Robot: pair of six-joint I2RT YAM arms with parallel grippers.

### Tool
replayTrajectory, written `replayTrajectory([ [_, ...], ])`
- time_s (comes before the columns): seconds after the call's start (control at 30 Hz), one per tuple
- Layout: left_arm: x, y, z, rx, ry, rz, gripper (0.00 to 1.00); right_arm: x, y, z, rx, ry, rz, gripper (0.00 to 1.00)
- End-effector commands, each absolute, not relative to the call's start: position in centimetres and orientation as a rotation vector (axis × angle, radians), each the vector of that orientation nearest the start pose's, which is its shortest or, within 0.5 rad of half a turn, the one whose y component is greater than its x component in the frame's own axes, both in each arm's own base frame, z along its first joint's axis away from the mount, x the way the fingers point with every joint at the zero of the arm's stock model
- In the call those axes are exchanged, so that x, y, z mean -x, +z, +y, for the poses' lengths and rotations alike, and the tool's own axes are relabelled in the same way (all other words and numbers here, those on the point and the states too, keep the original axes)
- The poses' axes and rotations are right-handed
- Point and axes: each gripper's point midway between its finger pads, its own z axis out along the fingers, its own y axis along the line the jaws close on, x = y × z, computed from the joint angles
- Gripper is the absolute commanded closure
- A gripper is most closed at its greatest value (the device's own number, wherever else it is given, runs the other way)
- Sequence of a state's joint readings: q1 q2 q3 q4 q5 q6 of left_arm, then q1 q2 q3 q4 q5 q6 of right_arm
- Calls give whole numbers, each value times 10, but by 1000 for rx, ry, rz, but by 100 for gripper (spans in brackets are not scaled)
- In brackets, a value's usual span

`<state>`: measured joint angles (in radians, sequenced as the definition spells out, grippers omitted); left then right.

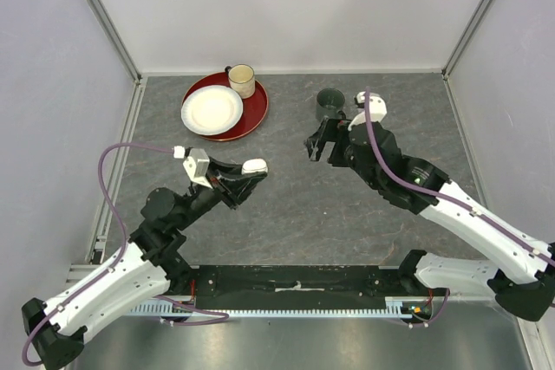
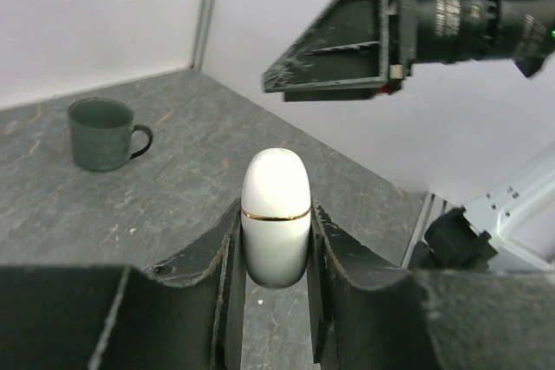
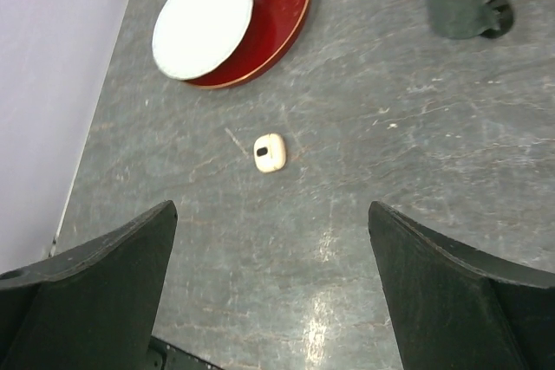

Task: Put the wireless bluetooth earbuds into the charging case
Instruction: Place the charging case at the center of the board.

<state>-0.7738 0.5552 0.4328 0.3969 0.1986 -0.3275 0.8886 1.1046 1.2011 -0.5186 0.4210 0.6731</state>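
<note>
My left gripper [image 1: 250,172] is shut on the charging case [image 2: 276,181], a white oval shell with a thin gold band, lifted off the table. The case [image 1: 255,165] pokes out past the fingertips and its lid looks closed. One small pale peach earbud [image 3: 270,153] with a dark spot lies alone on the grey tabletop, seen only in the right wrist view. My right gripper [image 3: 270,207] hangs high above the table, well away from that earbud, jaws wide open and holding nothing. From above, the right gripper [image 1: 314,146] sits to the right of the case.
A red plate [image 1: 254,112] at the back left carries a white plate [image 1: 212,110] and a cream mug [image 1: 242,81]. A dark green mug [image 1: 330,103] stands behind the right gripper. Grey walls close in the table on three sides.
</note>
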Motion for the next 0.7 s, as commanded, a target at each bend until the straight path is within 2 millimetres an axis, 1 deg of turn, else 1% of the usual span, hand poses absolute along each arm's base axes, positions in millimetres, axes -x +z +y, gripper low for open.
replayTrajectory([
  [0.0, -198, 308, -225, -272, -1018, 1473, 98, -263, 298, 223, -156, 572, 1991, 2],
  [0.03, -199, 312, -226, -265, -1018, 1493, 98, -263, 295, 224, -152, 580, 2002, 2],
  [0.07, -203, 302, -233, -267, -1021, 1549, 98, -262, 293, 226, -151, 589, 2009, 2],
  [0.1, -204, 293, -236, -276, -1015, 1601, 98, -262, 288, 227, -145, 585, 2024, 2],
  [0.13, -205, 298, -240, -275, -1035, 1615, 98, -261, 286, 230, -132, 603, 2038, 2],
  [0.17, -207, 286, -251, -312, -1052, 1670, 98, -260, 283, 231, -128, 607, 2046, 2],
  [0.2, -206, 285, -257, -332, -1071, 1686, 98, -260, 281, 232, -131, 609, 2054, 2],
  [0.23, -207, 288, -263, -347, -1092, 1692, 98, -260, 280, 233, -127, 616, 2060, 2],
  [0.27, -206, 280, -273, -372, -1127, 1733, 98, -260, 279, 232, -128, 613, 2063, 2],
  [0.3, -208, 277, -278, -381, -1145, 1753, 98, -259, 280, 230, -132, 613, 2060, 2],
  [0.33, -209, 284, -283, -383, -1182, 1751, 98, -259, 280, 229, -134, 613, 2060, 2],
  [0.37, -208, 283, -287, -398, -1219, 1764, 98, -260, 278, 226, -140, 602, 2061, 2],
  [0.4, -212, 275, -293, -401, -1237, 1796, 98, -260, 282, 223, -147, 603, 2049, 2],
  [0.43, -213, 280, -298, -392, -1280, 1779, 98, -259, 282, 221, -150, 600, 2048, 2],
  [0.47, -215, 278, -300, -389, -1309, 1791, 98, -260, 280, 216, -161, 584, 2046, 2],
  [0.5, -220, 268, -304, -370, -1323, 1827, 98, -258, 283, 213, -170, 586, 2035, 2],
  [0.57, -228, 264, -307, -322, -1375, 1845, 98, -259, 281, 205, -189, 564, 2028, 2],
  [0.6, -232, 251, -310, -299, -1385, 1885, 98, -257, 285, 203, -194, 568, 2015, 2],
  [0.63, -236, 251, -311, -261, -1414, 1888, 98, -256, 286, 201, -199, 567, 2012, 2],
  [0.67, -238, 247, -313, -236, -1421, 1906, 98, -256, 286, 199, -202, 566, 2007, 2],
])
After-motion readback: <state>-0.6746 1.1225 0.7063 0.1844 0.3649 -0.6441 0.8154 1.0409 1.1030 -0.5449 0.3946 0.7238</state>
